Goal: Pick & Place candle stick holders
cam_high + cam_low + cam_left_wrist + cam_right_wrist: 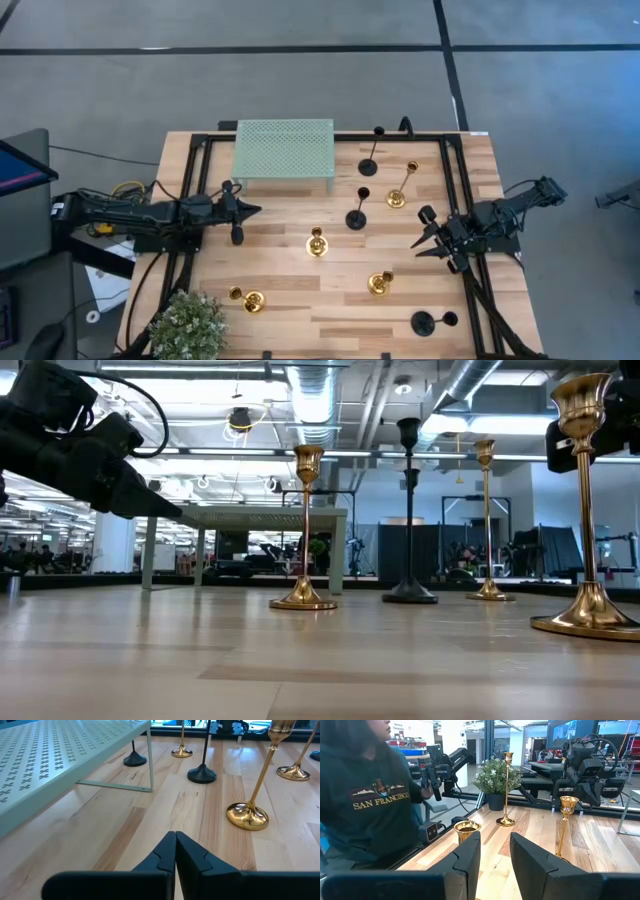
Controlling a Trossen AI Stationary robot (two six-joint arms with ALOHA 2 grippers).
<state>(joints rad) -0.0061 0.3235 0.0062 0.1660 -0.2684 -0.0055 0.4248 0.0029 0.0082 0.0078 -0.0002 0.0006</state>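
Read "SAN FRANCISCO" on person's hoodie (pixel 380 801). Counted on worktop (pixel 290 300): four gold candle stick holders (pixel 317 243), three black candle stick holders (pixel 357 217), scattered, upright. Left pincer (pixel 255 210) closed, empty; right pincer (pixel 420 245) parted, empty.

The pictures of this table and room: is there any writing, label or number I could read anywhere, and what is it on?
"SAN FRANCISCO": on the chest of a person's dark sweatshirt, beside the table, under a small picture with no words.
The screens in the room behind: whatever is on them is too blurred to read.
The candle stick holders, shelf and arms: no writing seen.
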